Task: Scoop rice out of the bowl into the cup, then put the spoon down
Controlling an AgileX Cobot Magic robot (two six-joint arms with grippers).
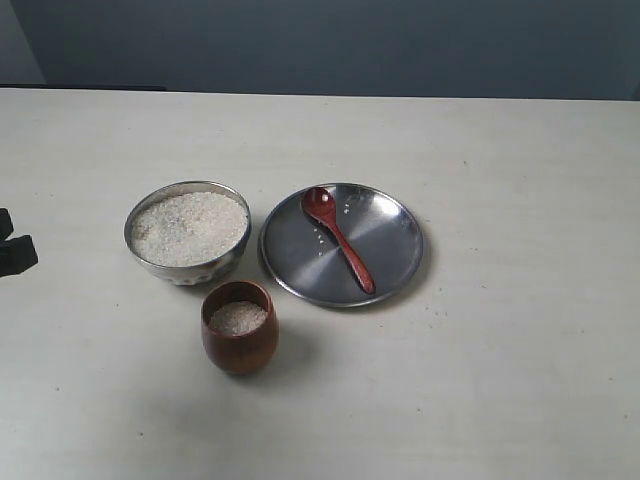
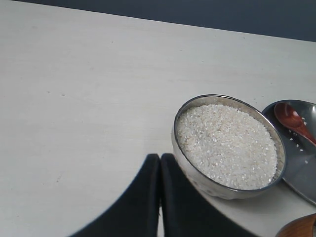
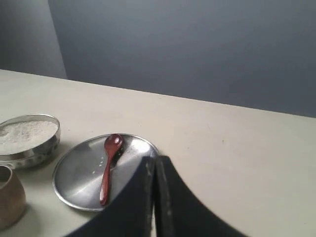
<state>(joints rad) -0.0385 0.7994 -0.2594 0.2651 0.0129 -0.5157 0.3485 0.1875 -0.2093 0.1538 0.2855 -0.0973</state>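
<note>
The task looked finished, or all but. The spoon (image 1: 340, 243) lay flat on the steel plate (image 1: 392, 245), head toward the far side, with a few loose grains (image 1: 322, 238) scattered beside it and nothing gripping it. The cup (image 1: 240, 352) stood upright on the bench (image 1: 500, 380) just in front of the bowl (image 1: 190, 272), with a layer of rice (image 1: 238, 318) showing a little below its rim. The bowl itself was nearly full of rice. The left claw (image 2: 160, 163) had its fingers pressed together on nothing, near the bowl's outer side. The right claw (image 3: 154, 165) was likewise closed and empty, above the bench beside the plate. By my judgement no step remained, except perhaps parking the arms.
</note>
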